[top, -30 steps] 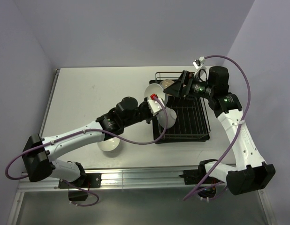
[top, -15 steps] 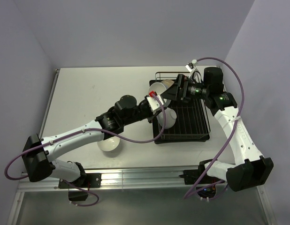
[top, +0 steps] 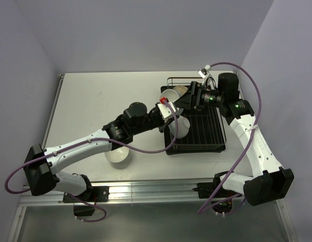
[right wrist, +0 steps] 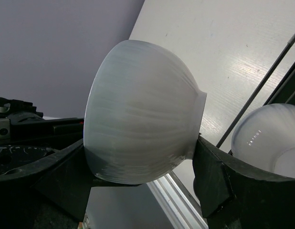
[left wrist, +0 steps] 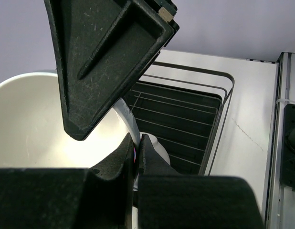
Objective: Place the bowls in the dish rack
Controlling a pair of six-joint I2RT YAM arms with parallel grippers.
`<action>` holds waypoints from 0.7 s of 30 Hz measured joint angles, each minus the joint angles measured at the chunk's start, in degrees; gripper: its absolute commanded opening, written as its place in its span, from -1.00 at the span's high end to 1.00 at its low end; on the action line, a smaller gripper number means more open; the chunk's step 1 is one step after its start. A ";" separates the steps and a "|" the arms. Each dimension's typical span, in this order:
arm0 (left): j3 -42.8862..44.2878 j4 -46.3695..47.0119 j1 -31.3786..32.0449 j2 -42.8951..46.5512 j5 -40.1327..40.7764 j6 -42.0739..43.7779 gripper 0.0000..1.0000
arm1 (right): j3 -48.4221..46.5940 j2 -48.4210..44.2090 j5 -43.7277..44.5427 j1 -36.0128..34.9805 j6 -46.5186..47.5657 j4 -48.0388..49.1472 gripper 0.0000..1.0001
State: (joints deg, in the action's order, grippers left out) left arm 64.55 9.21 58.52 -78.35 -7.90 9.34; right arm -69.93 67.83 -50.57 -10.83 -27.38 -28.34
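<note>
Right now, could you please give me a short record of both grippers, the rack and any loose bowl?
Left gripper: shut on the rim of a white bowl, at the dish rack's left side
Right gripper: shut around the same bowl, near the dish rack's far-left corner
Loose bowl: on the table, partly under the left arm

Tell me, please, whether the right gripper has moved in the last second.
Yes. The right gripper, holding a bowl, has shifted slightly left along the far end of the dish rack.
</note>
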 measured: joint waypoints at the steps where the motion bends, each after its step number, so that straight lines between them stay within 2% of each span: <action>1: 0.00 -0.02 0.00 0.00 0.00 0.00 0.99 | 0.00 0.00 0.02 -0.02 -0.02 -0.02 1.00; 3: 0.00 -0.04 0.00 0.00 0.02 -0.02 0.98 | 0.00 0.00 0.07 0.00 -0.07 0.00 1.00; 6: 0.00 -0.13 0.00 0.00 0.11 0.02 0.59 | 0.15 -0.07 0.33 0.00 -0.44 0.04 1.00; 9: 0.17 0.04 0.00 0.00 0.15 0.44 0.35 | 0.24 -0.11 0.83 0.17 -0.92 -0.35 1.00; 10: 0.42 0.00 0.02 0.00 0.11 0.42 0.19 | 0.24 -0.11 1.09 0.26 -1.03 -0.46 1.00; 12: 0.85 0.02 0.00 0.00 0.02 0.46 0.01 | 0.26 -0.11 1.68 0.44 -1.07 -0.74 1.00; 15: 1.33 0.02 0.00 -0.02 -0.24 0.28 -0.20 | 0.28 -0.15 2.16 0.98 -1.14 -1.07 1.00; 20: 1.49 -0.46 0.00 -0.07 -0.90 0.00 -0.41 | 0.42 -0.20 3.54 2.84 -1.25 -1.40 1.00; 21: 1.51 -0.52 0.00 -0.09 -0.98 -0.02 -0.52 | 0.55 -0.20 3.69 3.37 -1.20 -1.44 1.00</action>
State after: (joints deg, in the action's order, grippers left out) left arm 66.06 8.69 58.52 -78.43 -8.88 9.32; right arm -69.38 67.64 -46.87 -7.46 -28.58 -29.78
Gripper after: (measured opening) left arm 0.694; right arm 0.798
